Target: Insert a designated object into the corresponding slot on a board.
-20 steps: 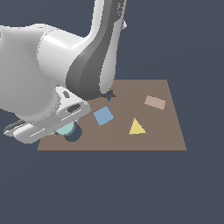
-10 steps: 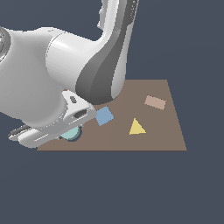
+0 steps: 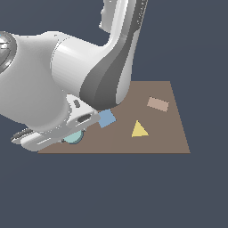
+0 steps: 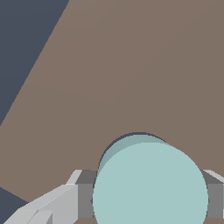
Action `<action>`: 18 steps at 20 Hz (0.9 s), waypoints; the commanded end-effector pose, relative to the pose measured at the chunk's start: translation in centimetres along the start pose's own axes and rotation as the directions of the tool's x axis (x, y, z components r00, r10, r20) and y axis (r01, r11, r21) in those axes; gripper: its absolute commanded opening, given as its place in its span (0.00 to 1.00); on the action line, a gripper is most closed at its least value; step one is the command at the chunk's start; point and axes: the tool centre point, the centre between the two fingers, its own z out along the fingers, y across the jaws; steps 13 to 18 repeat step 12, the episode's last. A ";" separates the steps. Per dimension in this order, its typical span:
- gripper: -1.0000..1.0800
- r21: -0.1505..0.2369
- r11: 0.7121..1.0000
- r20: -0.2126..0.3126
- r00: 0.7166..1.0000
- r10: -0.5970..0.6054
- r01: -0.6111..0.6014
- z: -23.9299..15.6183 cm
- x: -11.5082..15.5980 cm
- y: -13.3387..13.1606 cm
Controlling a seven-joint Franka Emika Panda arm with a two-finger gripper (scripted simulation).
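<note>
Nearly seated: teal disc over its hole

Right now I have the small pale teal round disc [image 4: 150, 183] pinched between the grey fingers [image 4: 85, 192] of the gripper [image 3: 67, 136], the jaws closed to the disc's width and pressing on its two sides. From the wrist view, a thin dark crescent of the circular slot [image 4: 118, 142] peeks out along one edge of the disc, so I judge it slightly off-centre. In the exterior view the disc sits at the near left corner of the flat brown rectangular board [image 3: 156, 138], mostly hidden under the arm. A blue square [image 3: 106, 118], a yellow triangle [image 3: 139, 129] and a pale pink rectangle [image 3: 158, 104] lie further right, well apart. My worry is that offset: pushing down or releasing here could catch the disc on the rim, tilt it, and leave it jammed or resting on the board
</note>
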 end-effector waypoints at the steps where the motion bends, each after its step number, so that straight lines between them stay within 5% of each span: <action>1: 0.00 0.000 0.995 0.000 0.995 0.100 -0.100 0.5 0.0 0.0; 2: 0.00 0.000 0.995 0.000 0.995 0.100 -0.100 0.6 0.0 0.0; 3: 0.96 0.000 0.995 0.000 0.995 0.100 -0.100 0.6 0.0 0.0; 18: 0.96 0.000 0.995 0.000 0.995 0.100 -0.100 0.6 0.0 0.0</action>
